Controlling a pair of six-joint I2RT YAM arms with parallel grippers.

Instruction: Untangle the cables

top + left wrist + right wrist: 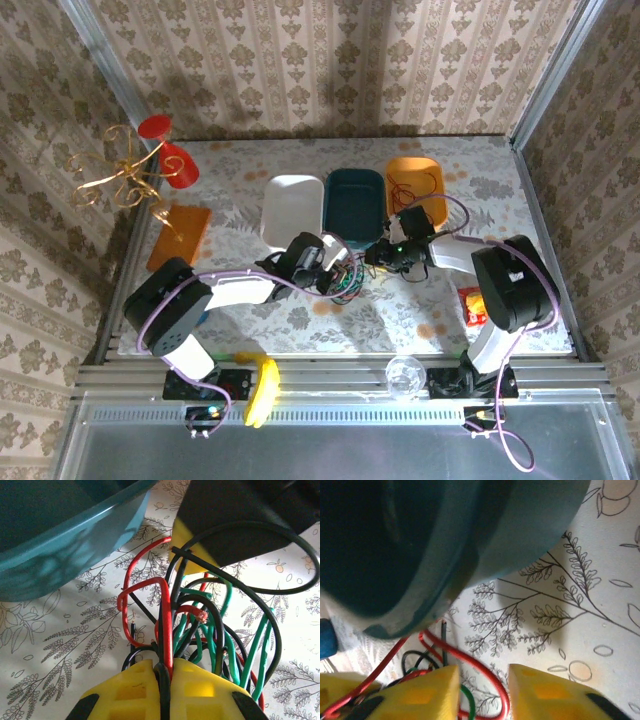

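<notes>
Yellow pads of the left gripper (162,672) are pressed together on the cables (166,625), with a red and a black strand squeezed upright between them. Above that pinch the bundle fans out in red, green and black loops over the leaf-printed tablecloth (65,645), and one black loop arches wide to the side.

The right gripper (484,680) has its yellow pads a narrow gap apart. A red loop crosses the gap without being squeezed, and black and green strands crowd beside one pad. In the left wrist view its black-and-yellow body sits over the far side of the tangle, with strands running beneath it.

Just beyond both sets of fingers is the wall of the teal bin (470,540).

From above, the tangle lies mid-table between the two grippers, in front of the teal bin. That bin stands between a white bin (292,210) and an orange bin (415,185).

Well off to the left are a gold wire stand (125,175) and an orange tray (180,235). A yellow piece (262,390) and a clear object (405,375) sit at the near rail. A red-and-yellow packet (472,305) lies beside the right arm.
</notes>
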